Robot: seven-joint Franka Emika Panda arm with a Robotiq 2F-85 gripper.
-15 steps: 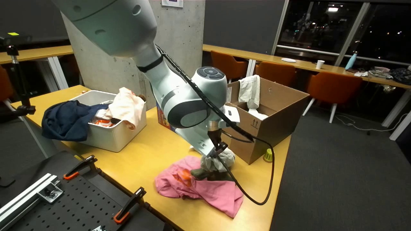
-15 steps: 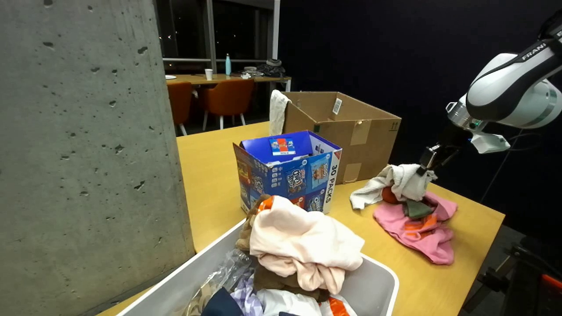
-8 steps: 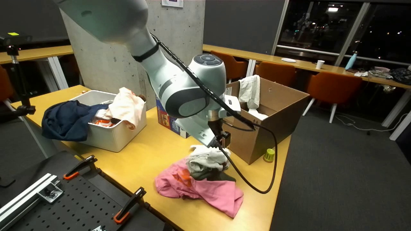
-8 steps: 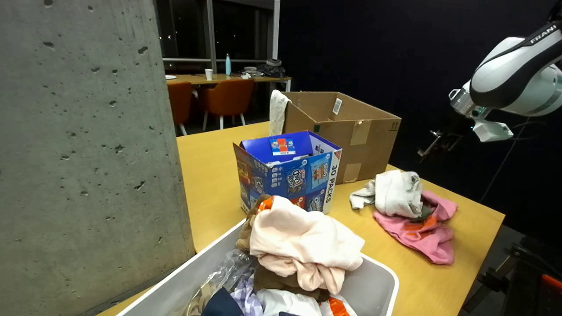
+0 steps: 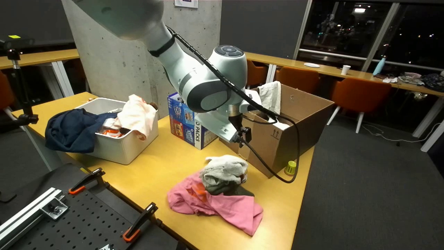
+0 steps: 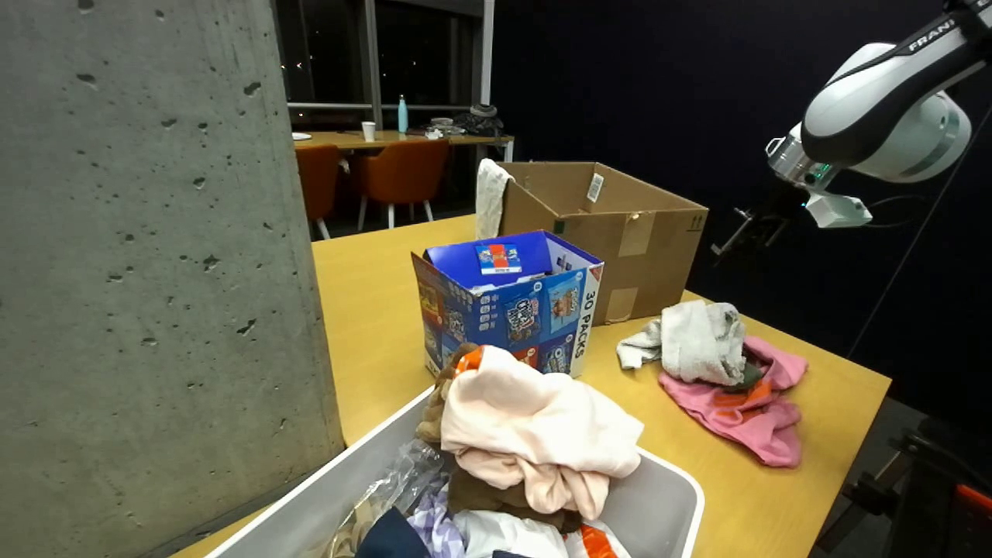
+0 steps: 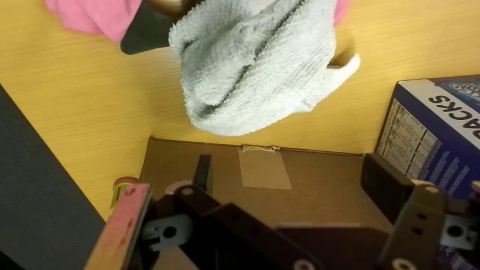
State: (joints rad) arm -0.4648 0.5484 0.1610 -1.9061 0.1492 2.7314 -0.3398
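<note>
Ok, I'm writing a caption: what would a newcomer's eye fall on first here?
Probably the pink cloth, bright on the yellow table, a pale towel heaped partly over it. Next, the white arm hanging above the table, its jaws open. Near the towel, the big brown box and the blue box also stand out.

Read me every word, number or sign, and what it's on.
"30 PACKS": blue printed cardboard snack box.
"CHIPS AHOY", blurry but likely: same box.
"FRAN", rest hidden: white robot arm.
Two up arrows: large brown cardboard box.
Too small or blurred: snack box's remaining print; white label inside brown box; white sheet on grey concrete pillar.
</note>
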